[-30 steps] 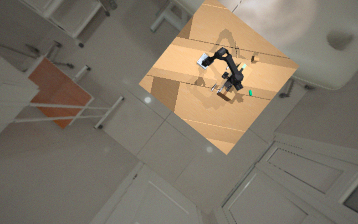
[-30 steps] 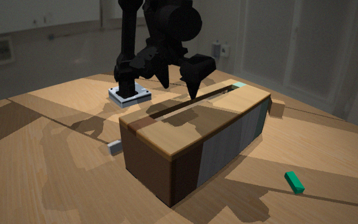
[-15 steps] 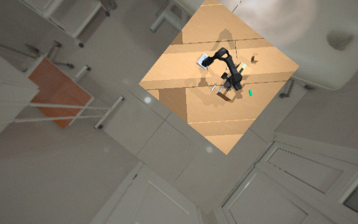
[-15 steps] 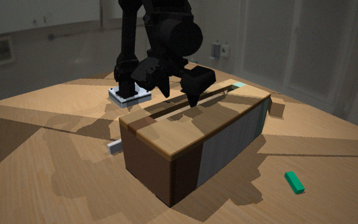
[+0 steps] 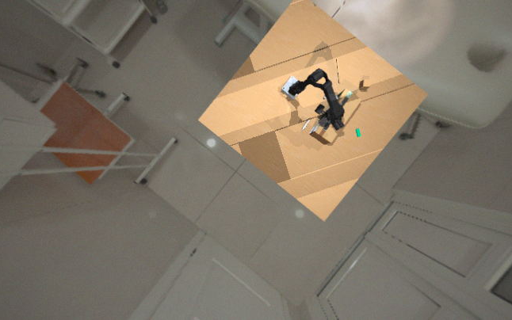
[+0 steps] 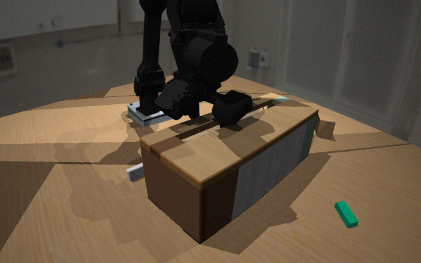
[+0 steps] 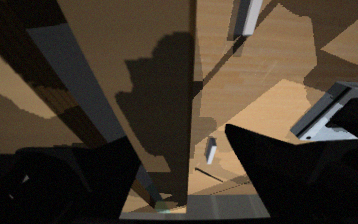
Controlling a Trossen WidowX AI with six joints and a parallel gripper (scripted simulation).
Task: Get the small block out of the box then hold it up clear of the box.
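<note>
The long wooden box [image 6: 264, 130] [image 7: 165, 15] [image 5: 330, 136] has a slot along its top, a brown end nearest the exterior camera and a teal far end. My gripper [image 6: 210, 119] [image 7: 187, 128] is open and empty, low over the middle of the box. One finger points down at the slot; the other is past the long side facing the robot base. The strip of lid between slot and side lies between the fingers. Whether a fingertip is inside the slot is hidden. I cannot make out the small block inside the box; the front panel looks grey and shows nothing behind it.
A green block [image 5: 357, 132] [image 6: 346, 214] lies outside, off the front side. A white bar [image 5: 306, 124] [image 6: 135, 172] [image 7: 251, 17] and a smaller white piece lie on the base side. A brown block [image 5: 364, 84] [image 6: 326, 127] stands beyond the teal end, near a thin black rod [image 5: 337, 71].
</note>
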